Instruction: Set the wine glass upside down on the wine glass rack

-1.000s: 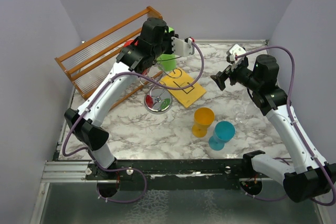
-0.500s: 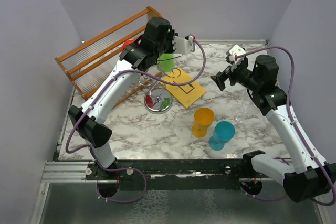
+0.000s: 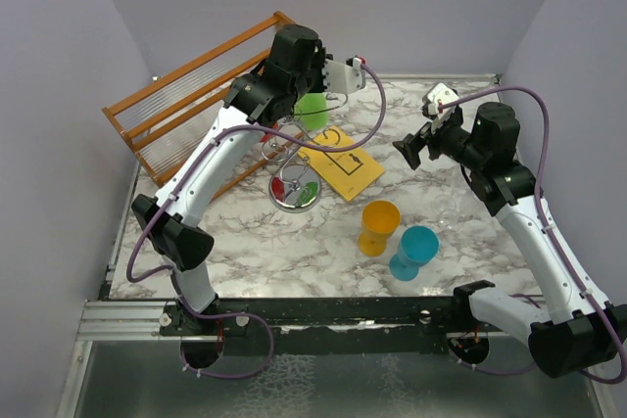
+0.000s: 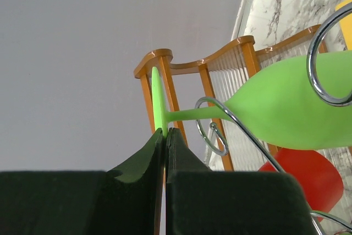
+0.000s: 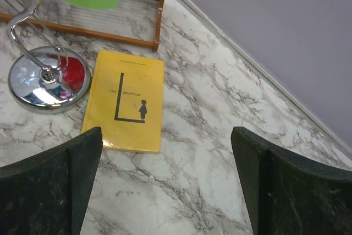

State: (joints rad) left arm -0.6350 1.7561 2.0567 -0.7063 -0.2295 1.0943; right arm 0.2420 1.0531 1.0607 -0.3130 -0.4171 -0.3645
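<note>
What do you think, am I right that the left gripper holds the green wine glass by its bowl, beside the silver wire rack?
Not quite: the left gripper holds the green wine glass by its foot, not its bowl, beside the silver wire rack. The left wrist view shows this.

light bright, even, diffuse from above | shadows faint, soft on the surface point(image 3: 245, 237) | mirror glare on the wine glass rack point(image 5: 47, 78) base | left claw point(image 4: 166, 131) close, dark, slightly soft
</note>
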